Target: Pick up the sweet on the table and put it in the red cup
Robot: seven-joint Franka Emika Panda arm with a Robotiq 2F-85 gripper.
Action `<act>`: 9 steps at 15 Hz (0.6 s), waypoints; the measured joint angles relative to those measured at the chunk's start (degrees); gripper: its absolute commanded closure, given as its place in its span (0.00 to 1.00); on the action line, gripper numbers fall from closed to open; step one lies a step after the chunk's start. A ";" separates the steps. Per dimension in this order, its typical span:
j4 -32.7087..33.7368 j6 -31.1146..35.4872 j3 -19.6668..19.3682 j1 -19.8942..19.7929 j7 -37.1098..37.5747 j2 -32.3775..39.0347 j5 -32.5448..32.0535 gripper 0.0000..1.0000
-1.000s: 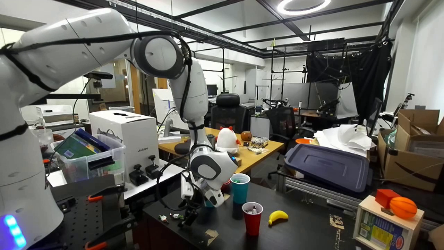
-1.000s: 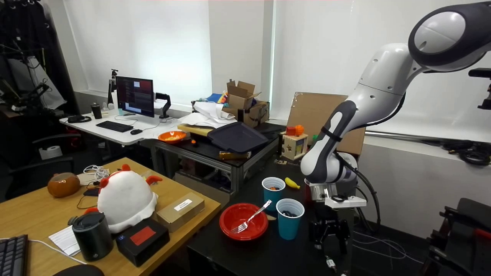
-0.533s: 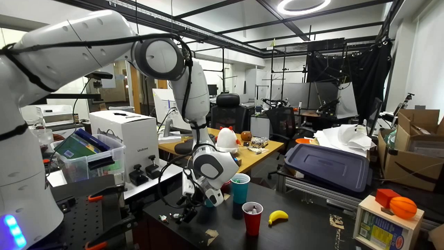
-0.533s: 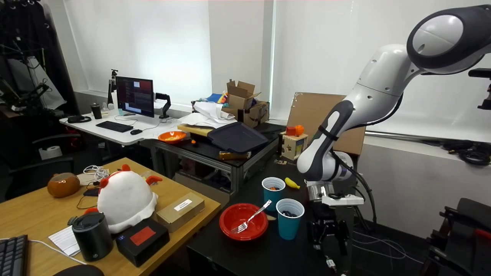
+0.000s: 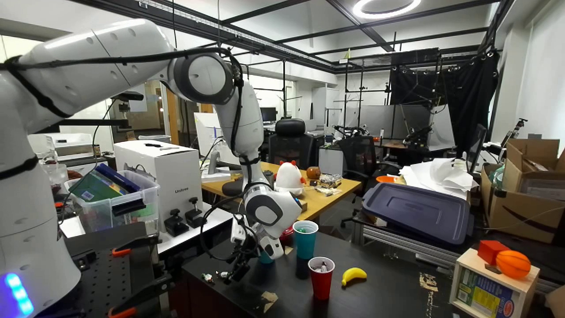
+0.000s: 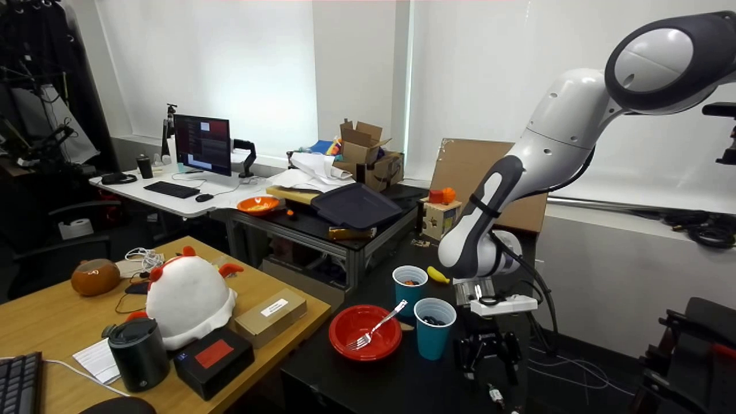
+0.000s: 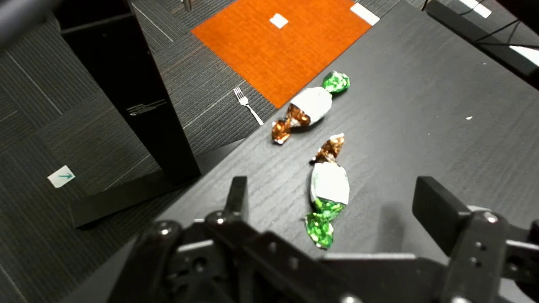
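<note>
One sweet point(image 6: 516, 410) is cut off by the bottom edge of an exterior view.

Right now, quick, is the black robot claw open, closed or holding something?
Black robot claw: open, holding nothing; in the wrist view, a white-wrapped sweet with green and copper twisted ends shows in its gap, untouched.

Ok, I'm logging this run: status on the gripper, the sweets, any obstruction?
Gripper open, nothing held. Nearer sweet on the table, between the fingers in the wrist view. Second sweet close beyond it; nothing else seen in the way.
</note>
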 measured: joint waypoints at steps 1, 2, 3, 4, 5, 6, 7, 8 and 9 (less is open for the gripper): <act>0.19 -0.16 -0.22 0.46 0.77 0.25 0.00 0.00; 0.43 -0.37 -0.44 0.88 1.55 0.52 0.00 0.00; 0.74 -0.64 -0.63 1.19 2.02 0.83 0.00 0.25; 1.04 -0.86 -0.75 1.40 2.49 1.12 -0.02 0.26; 1.27 -1.01 -0.77 1.49 2.78 1.37 -0.04 0.34; 1.46 -1.09 -0.79 1.50 2.84 1.57 -0.04 0.41; 1.61 -1.38 -0.92 1.50 2.90 1.63 -0.09 0.50; 1.76 -1.88 -1.17 1.50 2.91 1.63 -0.13 0.57; 1.96 -2.46 -1.45 1.49 2.91 1.63 -0.13 0.64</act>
